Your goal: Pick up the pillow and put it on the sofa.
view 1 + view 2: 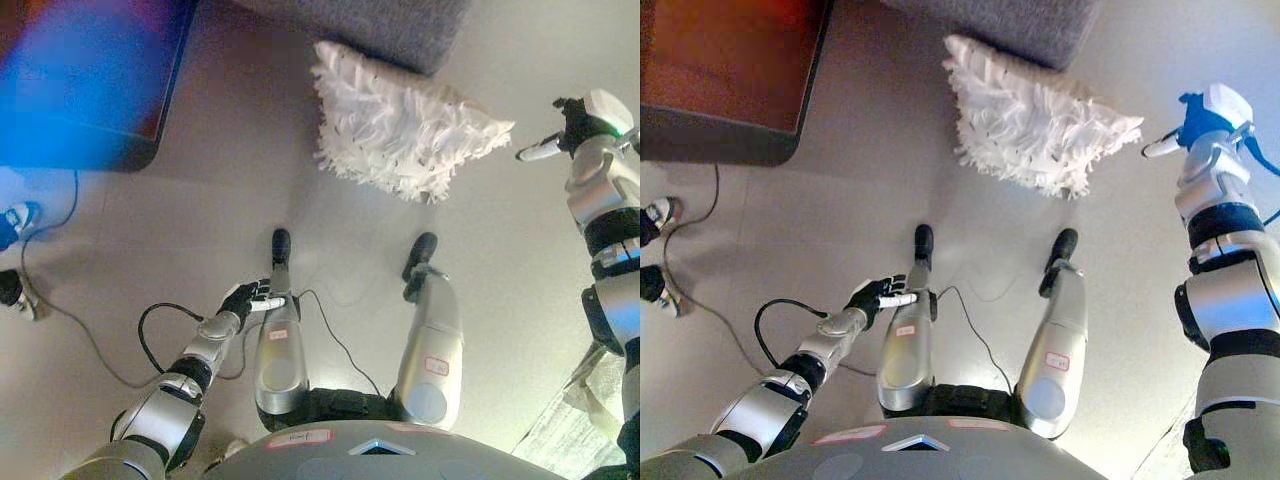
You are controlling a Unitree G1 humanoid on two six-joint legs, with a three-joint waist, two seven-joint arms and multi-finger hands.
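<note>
Clearly one shaggy white pillow lies on the floor, touching one grey sofa. Left robot hand relaxed, empty; right robot hand seemingly extended, empty.

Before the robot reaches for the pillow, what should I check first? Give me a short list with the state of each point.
1. Pillow in view, lying on the floor against the sofa: ok.
2. Right hand near the pillow but apart from it: ok.
3. Right hand ready to grasp: cannot tell.
4. Left hand free, fingers relaxed, low by the leg: ok.
5. Bare floor between right hand and pillow: ok.
6. Room on the sofa seat: cannot tell, only an edge shows.
</note>
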